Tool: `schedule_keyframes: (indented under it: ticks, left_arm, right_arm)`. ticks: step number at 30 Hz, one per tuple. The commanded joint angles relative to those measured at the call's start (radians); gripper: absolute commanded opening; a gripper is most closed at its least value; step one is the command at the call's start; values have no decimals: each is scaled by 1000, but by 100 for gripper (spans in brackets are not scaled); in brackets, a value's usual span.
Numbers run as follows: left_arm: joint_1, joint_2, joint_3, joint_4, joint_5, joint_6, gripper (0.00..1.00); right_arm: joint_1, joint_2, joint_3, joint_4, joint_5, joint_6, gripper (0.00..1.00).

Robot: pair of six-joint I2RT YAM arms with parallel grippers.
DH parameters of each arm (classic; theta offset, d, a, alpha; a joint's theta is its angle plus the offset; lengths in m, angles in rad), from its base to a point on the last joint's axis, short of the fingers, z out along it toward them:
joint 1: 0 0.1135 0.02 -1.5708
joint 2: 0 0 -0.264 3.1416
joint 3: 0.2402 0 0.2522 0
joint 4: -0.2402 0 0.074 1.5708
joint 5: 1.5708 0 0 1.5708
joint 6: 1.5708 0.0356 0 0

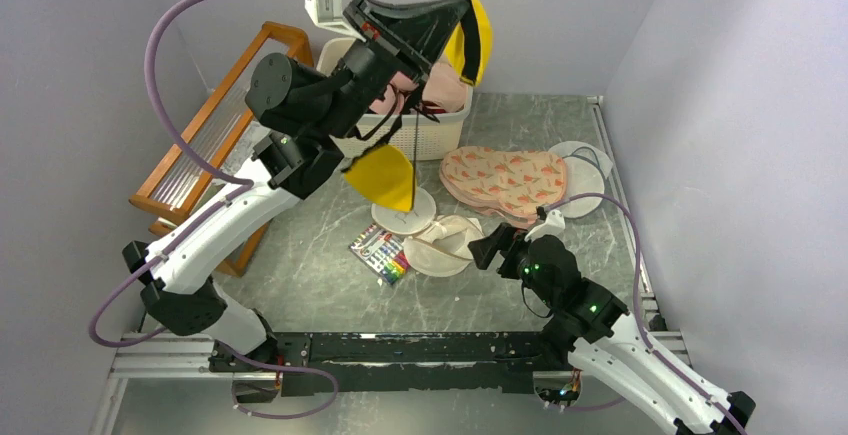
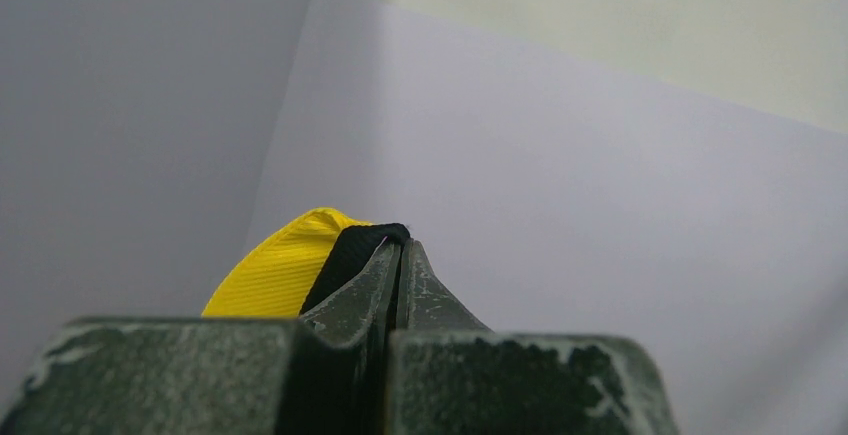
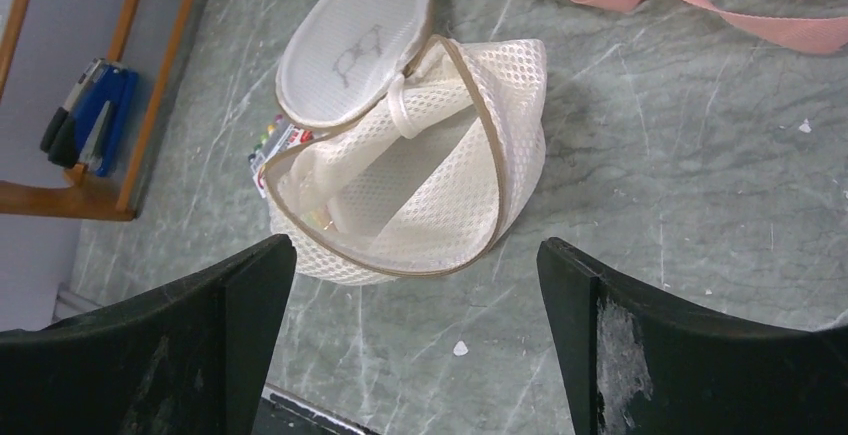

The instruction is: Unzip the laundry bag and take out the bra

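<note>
The laundry bag [image 3: 410, 175] lies on its side in the middle of the grey marbled table [image 1: 320, 285], unzipped and gaping. It is cream mesh with a beige band along the rim, and its round lid is folded back, showing a faint bra emblem. The right gripper [image 3: 415, 247] hangs just before it, jaws spread wide and holding nothing. The left gripper [image 2: 400, 250] is raised high over the white basket [image 1: 440, 130], pinched tight on the black-and-yellow bra [image 1: 385, 177] dangling below.
</note>
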Motion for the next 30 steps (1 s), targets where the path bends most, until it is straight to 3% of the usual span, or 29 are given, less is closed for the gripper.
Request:
schedule_keyframes:
  ticks: [1,7,14,24,27,30]
  left_arm:
    - [31,70,165,-33,-94,198,7]
    - [160,243,409,-52,-136,290,7]
    - [299,370,475,115,-66,349,7]
    - [557,634,624,163,12,124,7]
    - [624,652,580,194,81,5,7]
    - [641,586,380,257,115,-14,7]
  right_arm:
    - [3,-24,26,-13,-38,-33,93]
    - [3,-35,37,-3,-95,-62,99]
    - [3,11,76,-9,-101,-82,100]
    - [3,6,70,-22,-79,-73,100]
    - [3,25,76,-23,-60,-79,100]
    - [3,53,71,-12,-47,-86,100]
